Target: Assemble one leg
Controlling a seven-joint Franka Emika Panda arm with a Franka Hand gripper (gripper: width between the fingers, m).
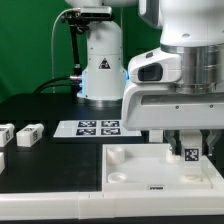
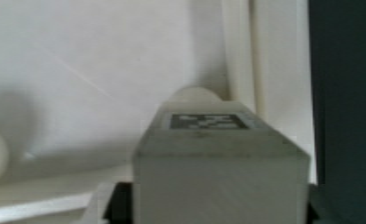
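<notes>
My gripper [image 1: 189, 147] is shut on a leg [image 1: 188, 153], a small white square post with a black-and-white tag. It holds the leg upright over the far right part of the large flat white panel [image 1: 140, 170]. In the wrist view the leg [image 2: 215, 150] fills the middle between my dark fingers [image 2: 116, 205], with its tag facing the camera and the white panel [image 2: 91, 80] behind it. Two more legs [image 1: 30, 133] lie on the black table at the exterior view's left. Whether the held leg touches the panel is hidden.
The marker board [image 1: 88, 127] lies on the table behind the panel. The arm's white base [image 1: 100, 65] stands at the back. A further white part [image 1: 3, 160] lies at the exterior view's left edge. The panel's raised rim [image 2: 251, 50] runs beside the black table edge.
</notes>
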